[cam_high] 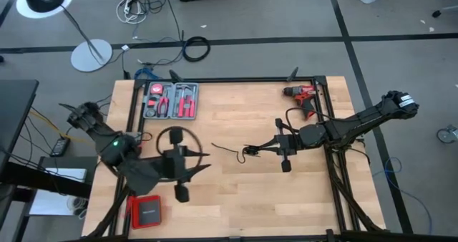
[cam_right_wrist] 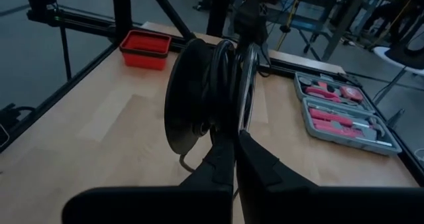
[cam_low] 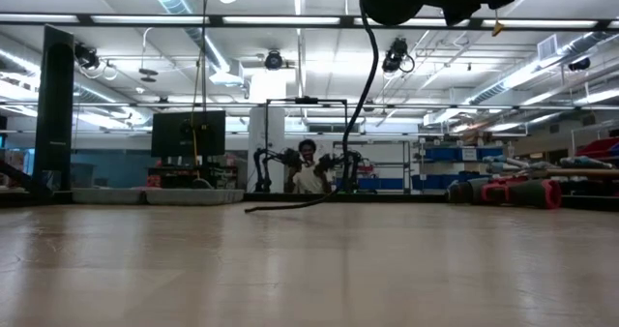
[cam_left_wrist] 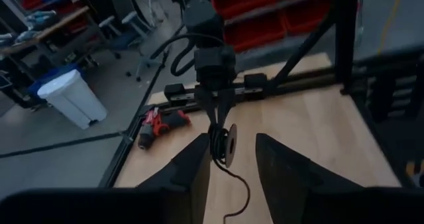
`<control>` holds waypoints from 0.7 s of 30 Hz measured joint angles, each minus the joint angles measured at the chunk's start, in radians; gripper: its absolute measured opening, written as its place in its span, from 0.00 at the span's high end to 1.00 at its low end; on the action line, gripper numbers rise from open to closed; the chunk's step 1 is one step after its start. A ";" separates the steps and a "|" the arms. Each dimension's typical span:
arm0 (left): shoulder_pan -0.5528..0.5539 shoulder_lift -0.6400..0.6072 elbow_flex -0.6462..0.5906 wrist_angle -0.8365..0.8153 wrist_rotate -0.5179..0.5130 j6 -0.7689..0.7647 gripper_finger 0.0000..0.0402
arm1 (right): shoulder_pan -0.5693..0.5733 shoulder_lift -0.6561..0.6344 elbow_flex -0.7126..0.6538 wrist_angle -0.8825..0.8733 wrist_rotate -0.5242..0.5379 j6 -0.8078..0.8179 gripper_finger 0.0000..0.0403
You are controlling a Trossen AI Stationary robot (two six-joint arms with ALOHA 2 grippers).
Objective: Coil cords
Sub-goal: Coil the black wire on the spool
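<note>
A thin black cord [cam_high: 227,151] is partly wound on a small black reel [cam_right_wrist: 205,95]. My right gripper [cam_high: 252,150] holds the reel above the middle of the table, shut on it. The cord drops from the reel [cam_left_wrist: 228,144] in a slack curve [cam_low: 360,104]. Its free end [cam_low: 280,208] lies on the wood, toward the table's left. My left gripper [cam_left_wrist: 232,164] hovers left of the centre [cam_high: 200,162], pointing at the reel. Its fingers are open, with nothing between them, and it is well short of the cord. My right gripper pinches the reel at its rim [cam_right_wrist: 233,128] between the two shut fingers, where the cord is wound between the two discs. I cannot tell whether the tips are on cord or rim. The fingers come from the table's right, slanting slightly down. The reel is lifted clear.
A red drill [cam_high: 304,99] lies at the far right. An open tool case [cam_high: 170,101] sits at the far left and a red box [cam_high: 145,212] at the near left. A thicker black cable ring [cam_high: 172,138] is beside the left arm. Black frame rails [cam_high: 329,127] border the table.
</note>
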 joint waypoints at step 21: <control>0.178 -0.394 -1.133 1.013 0.050 -0.186 0.74 | -0.057 -0.002 -0.072 0.146 -0.033 -0.003 1.00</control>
